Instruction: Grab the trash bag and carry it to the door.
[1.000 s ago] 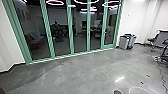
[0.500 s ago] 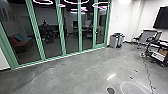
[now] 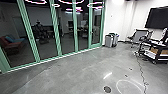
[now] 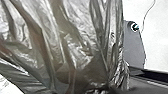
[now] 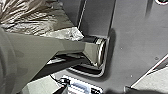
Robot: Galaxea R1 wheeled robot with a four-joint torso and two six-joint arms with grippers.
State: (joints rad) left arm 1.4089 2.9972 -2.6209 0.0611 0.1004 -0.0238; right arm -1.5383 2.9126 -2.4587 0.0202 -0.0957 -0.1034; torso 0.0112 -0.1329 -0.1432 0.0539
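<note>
The trash bag is up close at the robot's left wrist, a shiny, see-through, grey-brown plastic bag full of creases, its folds drawn together beside a dark part of the robot. How far the left pincer is open, and whether it has hold of the bag, I cannot tell. I cannot tell the state of the right pincer either; in the right wrist view the bag's crumpled plastic shows just past the robot's jointed bar, with a paler corner.

Beyond the robot, a green-framed glass wall runs along the far side of a grey concrete floor. Behind the glass, toward its left end, is a red sofa with a blue cushion. Pink-white ring lights show in the upper part of the glass. Just right of the glass wall stand two bins, side by side. Farther right of it come a chair and a dark wheeled cart, with a black screen on the white wall above. Out in front of the glass wall, a dark round disc lies on the floor and a thin black cable trails across it.
</note>
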